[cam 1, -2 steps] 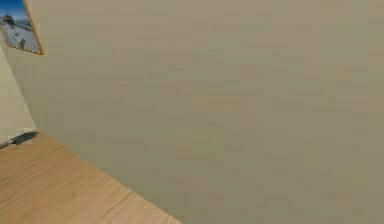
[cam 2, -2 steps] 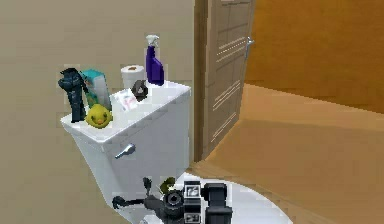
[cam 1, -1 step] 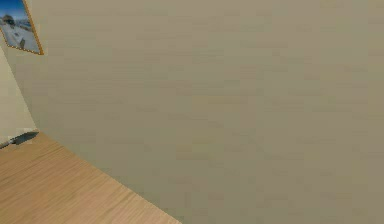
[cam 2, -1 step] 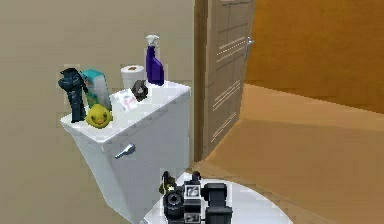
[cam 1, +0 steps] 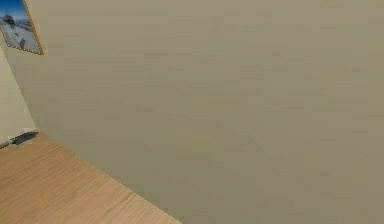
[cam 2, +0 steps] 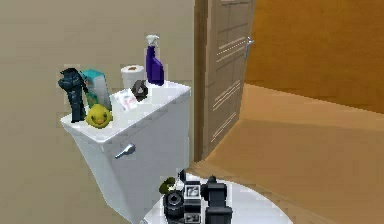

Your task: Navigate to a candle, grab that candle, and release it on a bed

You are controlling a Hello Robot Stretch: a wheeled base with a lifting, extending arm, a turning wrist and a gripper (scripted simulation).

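A small yellow round thing (cam 2: 98,117), perhaps the candle, sits on the white toilet tank (cam 2: 130,135) in the arm side view. The gripper (cam 2: 173,203) shows at that view's bottom edge, a dark body beside white marker squares, over the white toilet lid (cam 2: 255,208). It lies below and to the right of the yellow thing. I cannot tell whether it holds anything.
The tank top also carries a tall black object (cam 2: 72,92), a teal box (cam 2: 96,84), a paper roll (cam 2: 130,74) and a purple spray bottle (cam 2: 153,62). A wooden door (cam 2: 225,70) stands ajar right of the toilet, with wooden floor (cam 2: 310,135) beyond. The forward view faces a beige wall (cam 1: 220,100) with a picture (cam 1: 20,25).
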